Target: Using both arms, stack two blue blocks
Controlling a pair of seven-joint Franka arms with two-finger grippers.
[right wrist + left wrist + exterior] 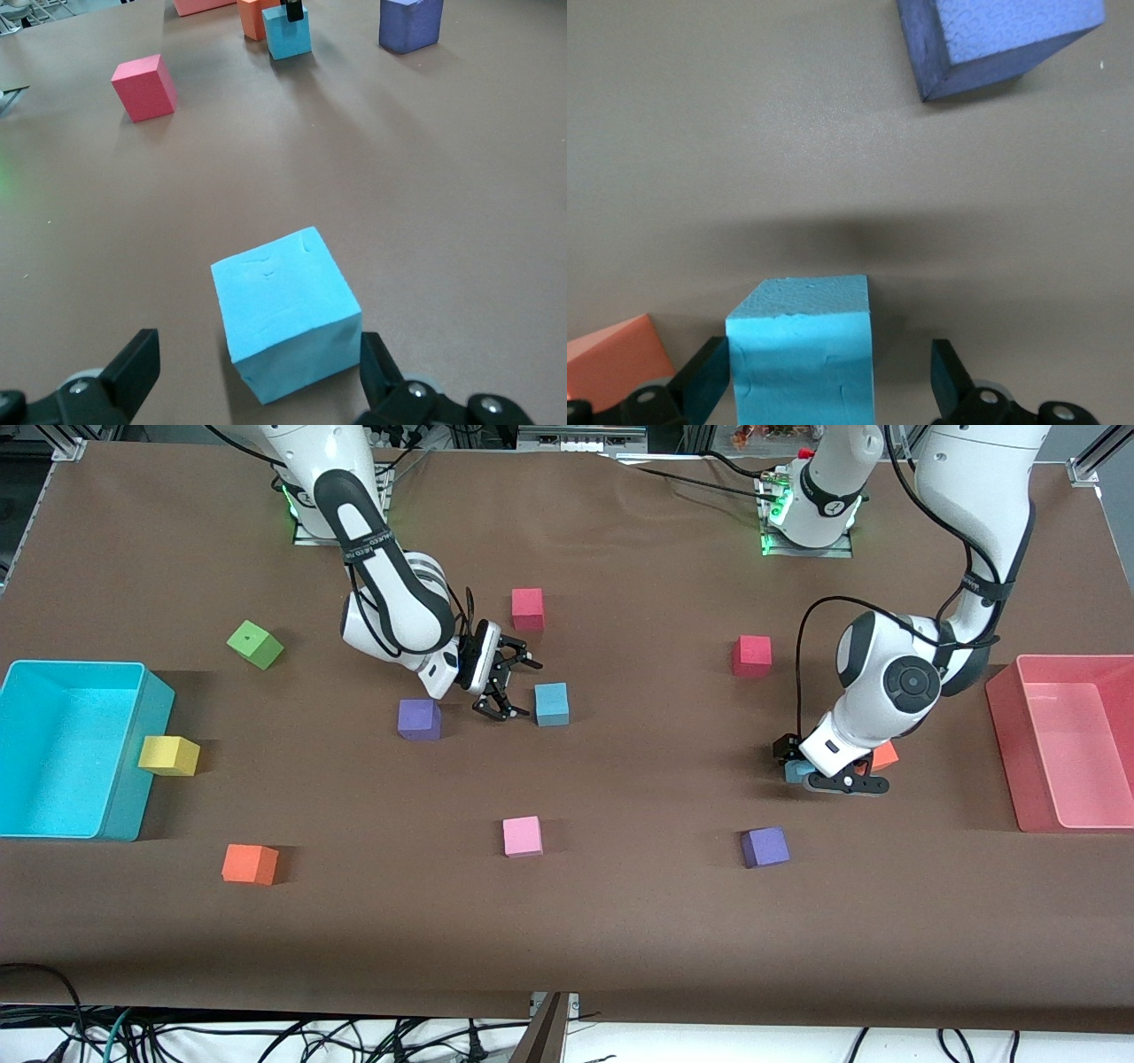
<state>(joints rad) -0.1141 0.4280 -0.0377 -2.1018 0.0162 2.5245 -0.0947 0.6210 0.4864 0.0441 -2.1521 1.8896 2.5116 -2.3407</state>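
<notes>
Orange cube [249,864] aside, nothing is stacked: left gripper [828,776] spread around one blue block [802,350], right gripper [505,686] spread beside the other blue block [551,704], neither grasped.

Brown-covered counter [567,921]. Cyan bin [71,748] at 9 o'clock, yellow cube [168,755] touching its wall; pink bin [1063,744] at 3 o'clock. Near the centre: blue block [551,703], purple cube [419,719], red cube [527,609] toward 12. Green cube [255,644] at 10, orange cube [250,864] at 8, pink cube [522,836] at 6, second purple cube [765,847] at 5. Second blue block [795,771] and second orange cube [884,756] toward 3; second red cube [751,655] at 2.
</notes>
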